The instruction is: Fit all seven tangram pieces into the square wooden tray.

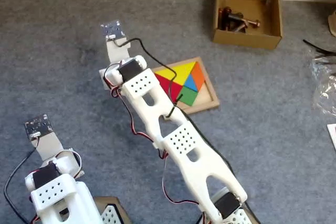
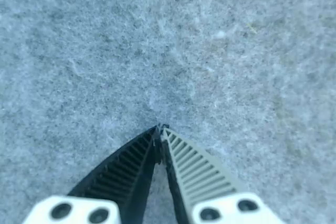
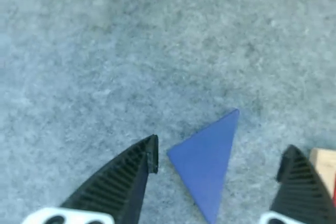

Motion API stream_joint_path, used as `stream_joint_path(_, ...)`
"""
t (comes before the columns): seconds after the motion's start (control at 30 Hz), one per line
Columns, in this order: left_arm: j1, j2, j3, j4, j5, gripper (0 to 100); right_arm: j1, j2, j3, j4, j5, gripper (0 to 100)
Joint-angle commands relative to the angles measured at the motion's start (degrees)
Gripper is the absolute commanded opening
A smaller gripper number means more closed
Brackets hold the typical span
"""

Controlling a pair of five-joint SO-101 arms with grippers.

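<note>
Right tool (image 3: 220,155) is spread wide astride one blue triangle (image 3: 207,161) on the grey desk (image 3: 105,51). Left tool (image 2: 160,129) is pinched closed. One tray (image 1: 212,101) holds at least five coloured pieces (image 1: 181,74).

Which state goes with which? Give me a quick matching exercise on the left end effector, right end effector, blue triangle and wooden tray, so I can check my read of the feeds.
Things:
A. left end effector
B. right end effector
C. blue triangle
D. wooden tray

States:
1. holds coloured pieces
2. open, fingers on either side of a piece
3. shut, over bare grey mat
4. flat on the grey mat, outside the tray

Pairs: A-3; B-2; C-4; D-1.
</note>
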Motion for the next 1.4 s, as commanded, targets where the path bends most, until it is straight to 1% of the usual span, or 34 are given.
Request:
stream_joint_path(0.0,-0.84,-0.22,-0.04,0.62,0.53,0,-0.40,-1.45,-0.31,-1.27,-1.76,36.6)
stream_joint_path(0.2,-0.84,-0.22,-0.04,0.62,0.53,0,-1.71,-1.10,-0.22,-1.54,-2.37,36.6)
stream_joint_path(0.37,-0.84,-0.22,-0.04,0.62,0.53,0,-2.77,4.09,-0.75,-2.68,-2.46,36.5)
stream_joint_path(0.57,-0.84,-0.22,-0.04,0.62,0.53,0,-3.21,6.46,-4.70,-3.21,-2.46,36.5)
stream_joint_path(1.0,-0.84,-0.22,-0.04,0.62,0.44,0,-2.33,6.73,-9.01,-1.98,-2.29,36.5)
stream_joint_path(1.37,-0.84,-0.22,-0.04,0.62,0.44,0,-0.22,6.55,-9.27,-2.15,-2.37,36.5)
